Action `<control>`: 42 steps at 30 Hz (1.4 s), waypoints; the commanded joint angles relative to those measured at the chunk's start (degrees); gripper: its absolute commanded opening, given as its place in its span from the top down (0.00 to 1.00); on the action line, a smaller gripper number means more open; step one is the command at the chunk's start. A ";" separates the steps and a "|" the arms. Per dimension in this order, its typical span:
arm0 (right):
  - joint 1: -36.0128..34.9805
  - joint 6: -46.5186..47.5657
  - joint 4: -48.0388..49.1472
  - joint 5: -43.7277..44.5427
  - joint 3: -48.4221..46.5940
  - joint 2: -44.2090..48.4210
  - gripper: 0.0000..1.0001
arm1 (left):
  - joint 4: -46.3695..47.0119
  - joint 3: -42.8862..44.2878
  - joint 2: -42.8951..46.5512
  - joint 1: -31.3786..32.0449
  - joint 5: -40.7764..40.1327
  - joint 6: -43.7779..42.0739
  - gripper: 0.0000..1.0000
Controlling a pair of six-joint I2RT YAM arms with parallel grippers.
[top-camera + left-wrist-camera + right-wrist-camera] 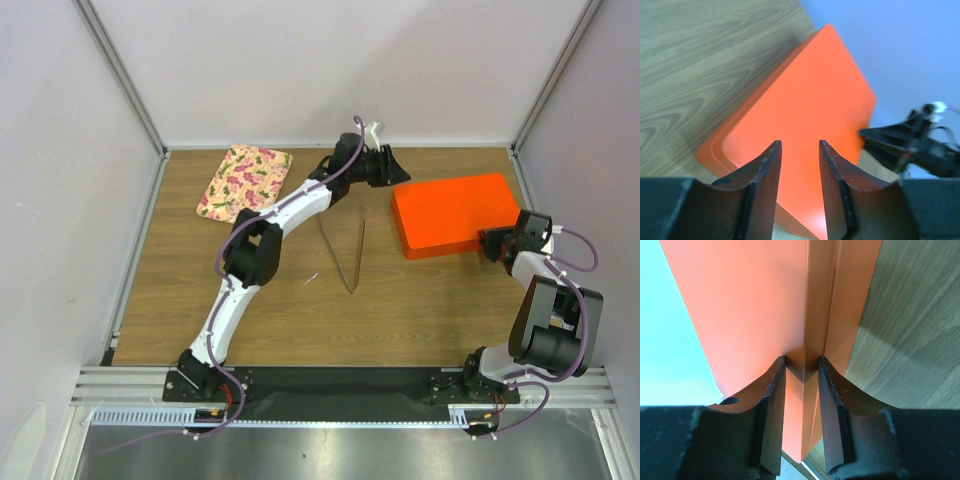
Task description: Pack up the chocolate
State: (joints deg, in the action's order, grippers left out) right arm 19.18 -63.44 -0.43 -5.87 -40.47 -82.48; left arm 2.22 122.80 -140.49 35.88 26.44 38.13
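No chocolate shows in any view. A closed orange box (pixel 455 212) lies flat at the right of the table. My left gripper (pixel 385 165) hovers at the box's far left corner. In the left wrist view that gripper (pixel 800 142) looks down on the orange lid (pixel 805 100), its jaws a little apart with nothing between them. My right gripper (pixel 495 243) sits at the box's near right corner. In the right wrist view its jaws (pixel 802 359) are clamped on either side of that corner of the box (pixel 755 305).
A floral tray (pixel 245 181) lies at the back left. Thin metal tongs (pixel 350 255) lie in a V at the table's middle, with a small white scrap (pixel 311 279) beside them. Frame posts and grey walls close in the table.
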 commanded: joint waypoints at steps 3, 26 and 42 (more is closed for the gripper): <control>-0.28 0.69 0.69 1.74 0.57 0.21 0.76 | -3.45 5.34 -8.31 1.30 -1.21 0.45 0.62; 4.38 5.43 -19.78 5.78 -5.76 11.63 0.56 | -3.89 4.46 -7.34 2.53 -1.74 -0.43 0.59; 6.21 13.78 -14.70 1.91 -17.29 -2.31 0.89 | -2.40 2.53 -7.08 3.32 -0.78 -0.51 0.58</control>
State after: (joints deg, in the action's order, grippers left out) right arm 23.75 -52.10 -16.14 -3.73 -57.34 -81.08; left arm 1.63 126.74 -149.27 38.41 25.30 38.52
